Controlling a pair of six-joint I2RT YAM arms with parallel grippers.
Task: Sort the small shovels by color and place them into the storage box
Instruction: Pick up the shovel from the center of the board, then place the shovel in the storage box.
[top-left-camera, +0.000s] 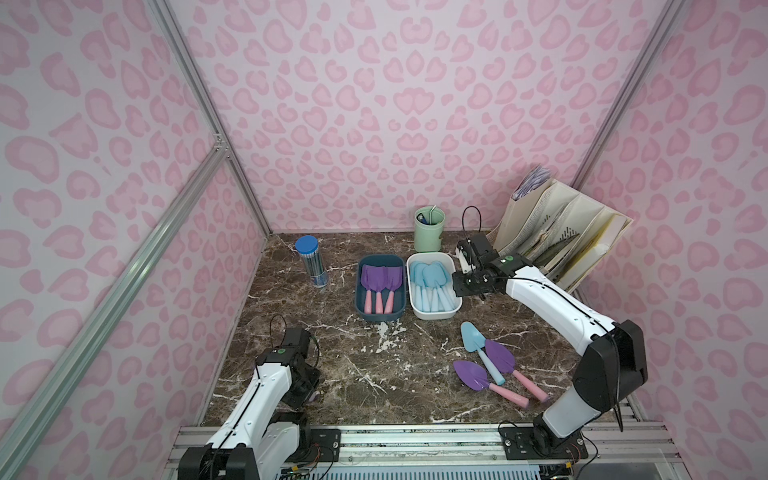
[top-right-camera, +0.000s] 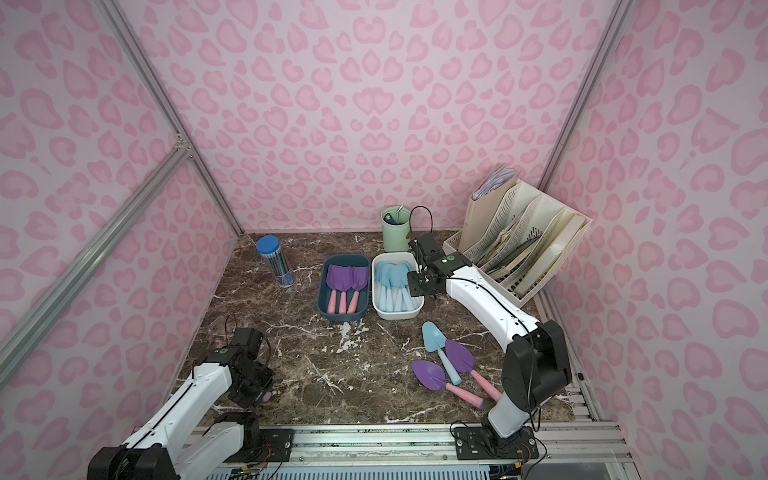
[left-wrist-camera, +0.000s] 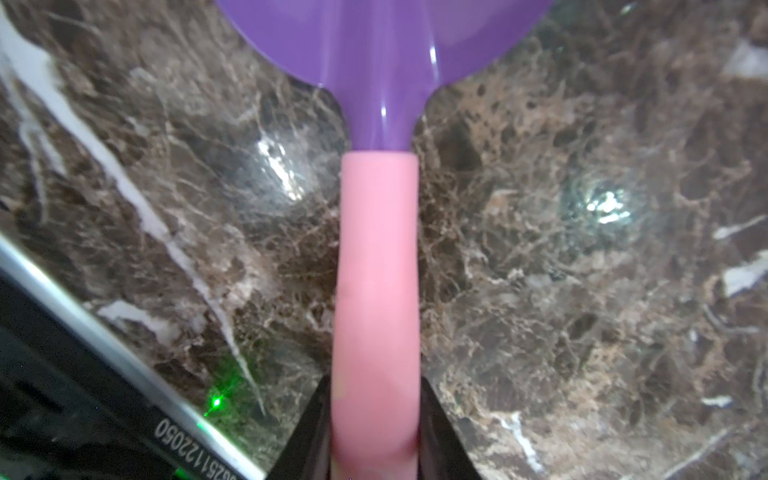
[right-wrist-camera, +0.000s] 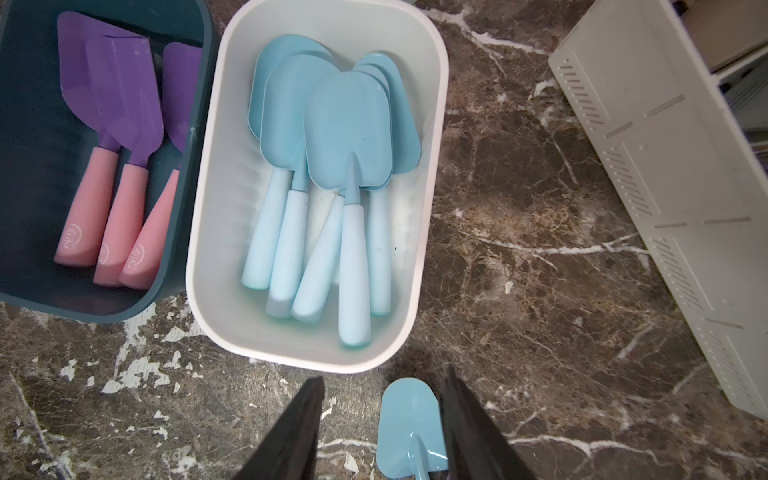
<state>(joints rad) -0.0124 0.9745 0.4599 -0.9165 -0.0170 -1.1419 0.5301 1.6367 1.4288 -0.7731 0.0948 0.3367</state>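
Left gripper (left-wrist-camera: 374, 380) pinches purple shovel (left-wrist-camera: 376, 232) at its pink handle; right gripper (right-wrist-camera: 384, 374) spread, empty. Likely light, stiff, slick plastic: grip mid-handle.

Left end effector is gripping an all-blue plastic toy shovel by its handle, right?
Not quite: the colour is wrong. The left end effector is gripping a purple-bladed plastic toy shovel with a pink handle by its handle. The left wrist view shows the pink handle between the fingers and the purple blade beyond it.
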